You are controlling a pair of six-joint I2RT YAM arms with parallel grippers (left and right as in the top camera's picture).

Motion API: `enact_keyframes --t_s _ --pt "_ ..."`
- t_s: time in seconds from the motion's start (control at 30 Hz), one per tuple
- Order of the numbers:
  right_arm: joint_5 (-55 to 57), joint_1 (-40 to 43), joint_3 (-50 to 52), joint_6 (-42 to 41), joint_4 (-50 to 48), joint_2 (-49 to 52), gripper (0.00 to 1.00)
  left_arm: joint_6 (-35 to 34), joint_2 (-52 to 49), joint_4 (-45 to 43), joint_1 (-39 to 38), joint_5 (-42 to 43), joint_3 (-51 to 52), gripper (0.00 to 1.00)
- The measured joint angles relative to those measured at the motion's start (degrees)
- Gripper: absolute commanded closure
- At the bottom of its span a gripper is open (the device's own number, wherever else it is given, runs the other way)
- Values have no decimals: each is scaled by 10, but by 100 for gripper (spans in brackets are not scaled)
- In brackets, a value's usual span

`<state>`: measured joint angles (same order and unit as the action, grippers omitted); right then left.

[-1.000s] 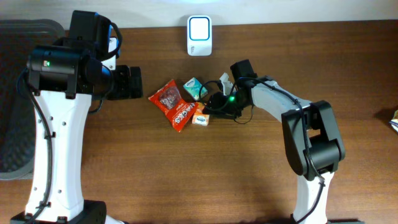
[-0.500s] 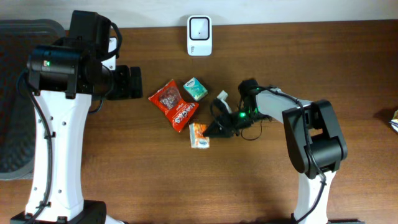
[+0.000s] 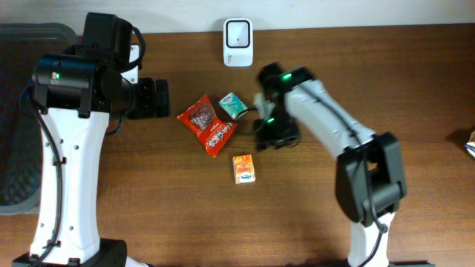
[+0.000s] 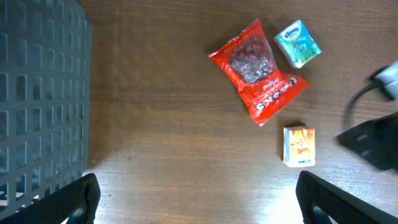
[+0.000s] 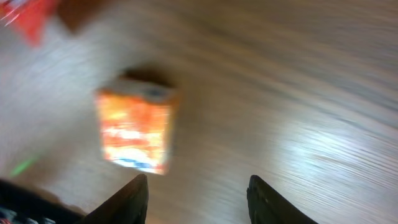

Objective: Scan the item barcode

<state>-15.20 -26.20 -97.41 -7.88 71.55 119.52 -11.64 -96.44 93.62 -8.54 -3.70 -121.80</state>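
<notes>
A small orange box (image 3: 245,169) lies flat on the wooden table, alone in front of the other items. It also shows in the left wrist view as the orange box (image 4: 299,146) and, blurred, in the right wrist view as the orange box (image 5: 135,130). My right gripper (image 3: 269,137) hovers behind and to the right of it, open, with nothing between its fingers (image 5: 134,199). The white scanner (image 3: 237,33) stands at the table's back edge. My left gripper (image 3: 156,99) is held wide open at the left, high above the table, and it too is empty (image 4: 199,205).
A red snack bag (image 3: 208,124) and a teal tissue pack (image 3: 233,106) lie left of the right gripper. A grey mesh basket (image 3: 22,111) sits off the table's left edge. A small item (image 3: 471,144) peeks in at the right edge.
The orange box has gone from beside the red bag to a spot nearer the front and now lies free. The right gripper let it go and moved back towards the scanner. The left arm stayed still.
</notes>
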Motion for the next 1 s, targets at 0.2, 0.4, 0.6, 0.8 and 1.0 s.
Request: enact_keyframes --t_s 0.2,0.4,0.6,0.8,1.0 --pt "86 -144 0 -109 -68 0 64 0 0 0 0 0 0 1" --pt "193 -198 21 -217 -95 0 64 0 0 0 0 0 0 1" --pt "208 -198 112 -235 -182 2 96 0 0 0 0 0 0 1" --pt "132 -120 67 -157 -115 1 96 0 0 0 0 0 0 1" --pt "-243 55 32 -5 -133 0 96 0 0 0 0 0 0 1"
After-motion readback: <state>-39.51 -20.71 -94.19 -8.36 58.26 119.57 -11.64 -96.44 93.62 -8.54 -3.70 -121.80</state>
